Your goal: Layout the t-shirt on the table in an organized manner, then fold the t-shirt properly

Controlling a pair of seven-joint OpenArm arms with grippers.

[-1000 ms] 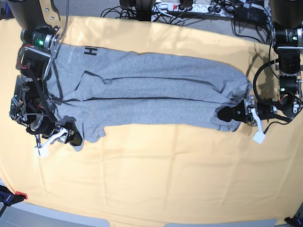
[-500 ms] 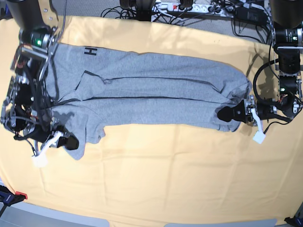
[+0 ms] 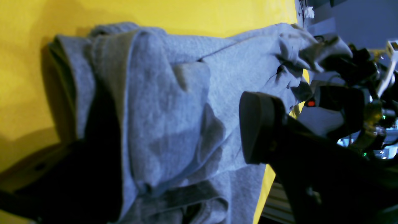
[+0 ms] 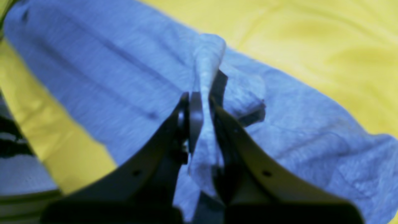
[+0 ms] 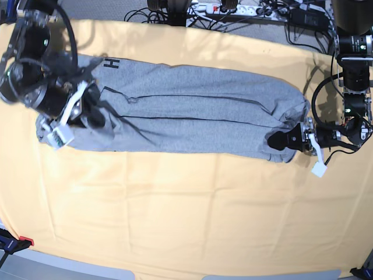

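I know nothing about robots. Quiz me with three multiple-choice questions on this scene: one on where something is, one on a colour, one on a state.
1. Where does the t-shirt lie?
A. On the floor
B. Stretched across the table
C. In a basket

2. What colour is the table covering?
A. Pale orange-yellow
B. Green
C. White

3. How do the right gripper jaws stand?
A. Wide open
B. Closed on empty air
C. Pinched on shirt fabric

Answers:
1 B: the base view shows it spread lengthwise.
2 A: cloth surrounds the shirt.
3 C: the right wrist view shows a grey fold between the jaws.
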